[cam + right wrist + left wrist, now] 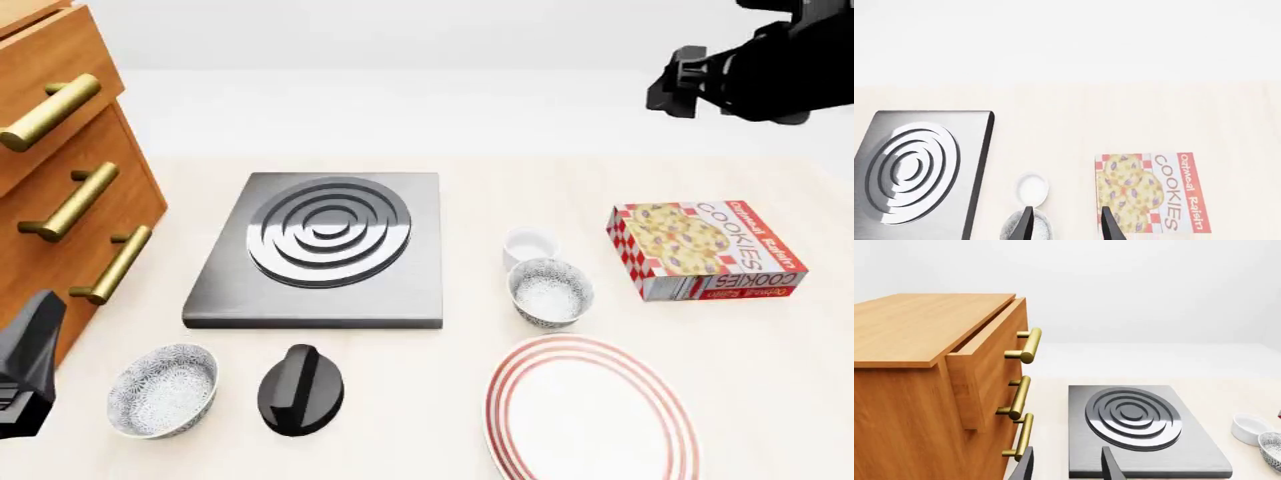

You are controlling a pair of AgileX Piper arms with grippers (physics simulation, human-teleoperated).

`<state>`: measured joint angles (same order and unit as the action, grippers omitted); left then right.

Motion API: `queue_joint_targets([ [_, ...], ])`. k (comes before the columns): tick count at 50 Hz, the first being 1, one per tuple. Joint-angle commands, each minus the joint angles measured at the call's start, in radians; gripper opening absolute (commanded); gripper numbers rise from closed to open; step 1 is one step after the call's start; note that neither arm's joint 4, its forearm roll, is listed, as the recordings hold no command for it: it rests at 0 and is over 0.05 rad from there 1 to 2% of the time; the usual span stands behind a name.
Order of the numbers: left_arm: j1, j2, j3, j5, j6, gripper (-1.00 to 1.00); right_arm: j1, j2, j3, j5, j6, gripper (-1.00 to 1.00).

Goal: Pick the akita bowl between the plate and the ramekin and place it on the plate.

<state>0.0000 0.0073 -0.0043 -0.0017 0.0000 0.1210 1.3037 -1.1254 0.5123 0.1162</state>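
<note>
While my right end effector (1064, 225) hung high above the tabletop (534, 180) with its fingers parted and empty, the akita bowl (550, 292) sat between the ramekin (530, 244) and the plate (591, 412), touching the ramekin and just clear of the plate's rim. My left end effector (1066, 467) was likewise spread, gripping nothing, near the stove plate (324, 250) and the wooden drawers (934, 385).

Wooden drawer cabinet (921, 380) beside the hotplate (1141, 432) — ramekin (1250, 428), akita bowl (1273, 449) at frame edge.
</note>
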Motion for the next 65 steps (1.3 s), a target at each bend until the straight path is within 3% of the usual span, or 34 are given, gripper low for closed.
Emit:
queue_joint_targets([
  [1, 0.000, 0.000, 0.000, 0.000, 0.000, 1.00, -0.002, 0.002, 0.056, -0.032, 0.019, 1.00],
  [24, 0.000, 0.000, 0.000, 0.000, 0.000, 1.00, -0.017, 0.015, 0.187, -0.102, 0.074, 1.00],
  [44, 0.000, 0.000, 0.000, 0.000, 0.000, 1.00, -0.024, 0.019, 0.275, -0.147, 0.072, 1.00],
  [65, 0.000, 0.000, 0.000, 0.000, 0.000, 1.00, 0.027, 0.069, 0.345, -0.232, 0.145, 1.00],
])
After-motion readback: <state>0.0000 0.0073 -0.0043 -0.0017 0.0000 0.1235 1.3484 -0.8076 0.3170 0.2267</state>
